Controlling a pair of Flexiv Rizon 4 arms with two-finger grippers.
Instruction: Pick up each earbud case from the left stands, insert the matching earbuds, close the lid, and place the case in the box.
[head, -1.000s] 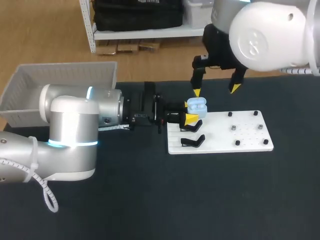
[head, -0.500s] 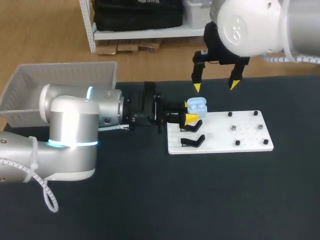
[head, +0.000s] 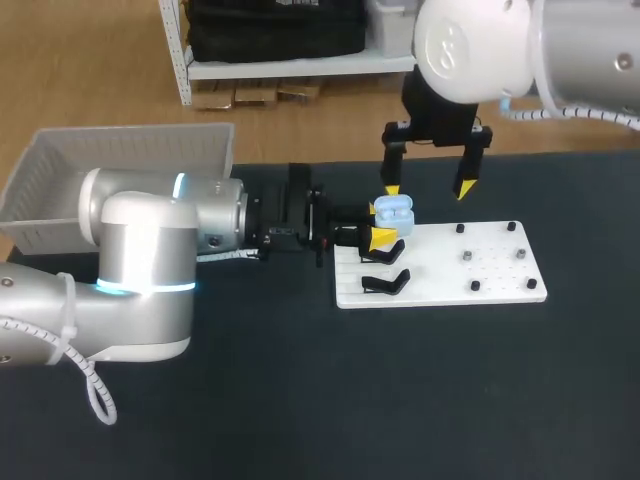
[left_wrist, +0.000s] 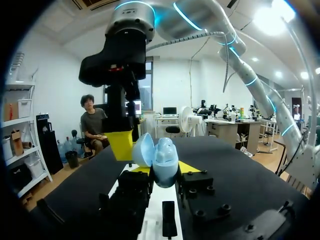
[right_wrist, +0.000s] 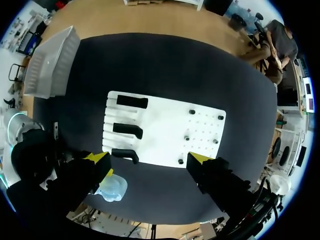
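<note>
1. The left gripper (head: 378, 222) is pinching the pale blue earbud case (head: 394, 210) between its two yellow tips. It is holding the case over the white board's (head: 440, 270) 10 o'clock corner, so the pick-up step is looking done for this case.
2. The case's lid (left_wrist: 142, 149) is standing swung open in the left wrist view. The case is looking filled with its earbuds, and closing is yet to come.
3. The right gripper (head: 428, 188) is hanging above the white board's far part with its fingers spread wide and nothing between them. One tip is sitting just at the case's 12 o'clock and the other off at its 2 o'clock. By my reading, this arm is not carrying any earbud.
4. The black stands (head: 385, 283) along the board's 9 o'clock side are showing bare in the right wrist view. I am seeing no other case waiting on them.
5. Small dark pegs (head: 466, 256) are dotting the board's 3 o'clock half. Whether earbuds are sitting among them is too small for me to tell.
6. The white box (head: 60, 170) is sitting at the table's 10 o'clock corner, well apart from the case. No case is showing in the part of it I can see.
7. So the work on this case is standing well along. The earbuds are already inserted, the lid is waiting to be shut, and the case to be carried to the box.
</note>
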